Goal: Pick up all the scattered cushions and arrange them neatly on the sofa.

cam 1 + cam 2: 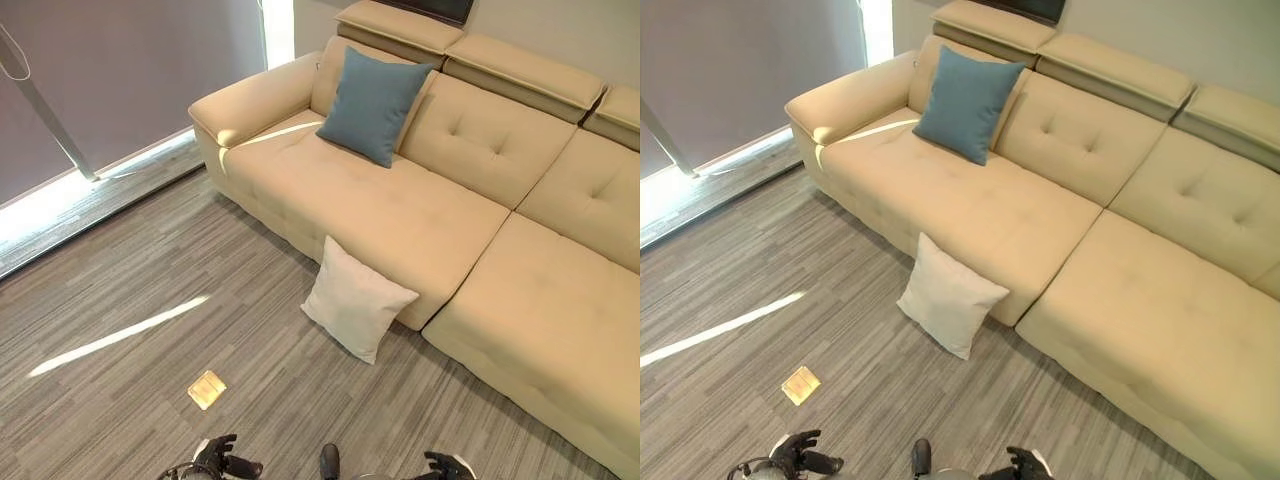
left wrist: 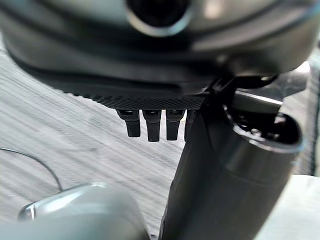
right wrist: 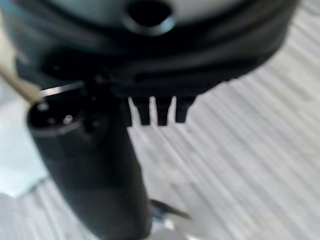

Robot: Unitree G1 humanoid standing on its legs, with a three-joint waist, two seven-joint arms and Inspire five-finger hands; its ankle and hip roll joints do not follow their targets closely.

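White cushion (image 1: 357, 298) on floor, leaning against front edge of sofa (image 1: 400, 210). Blue cushion (image 1: 372, 104) upright on seat near armrest corner. Left hand (image 1: 222, 457), right hand (image 1: 447, 465) low, fingers relaxed, empty. Risk: soft cushion slips from shallow pinch; placement could topple blue one.

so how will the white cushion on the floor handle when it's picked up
The white cushion looks plump and soft, so it is probably light and will likely sag if held by one corner. It leans against the sofa front and may flop flat if nudged. Its cloth cover should grip easily.
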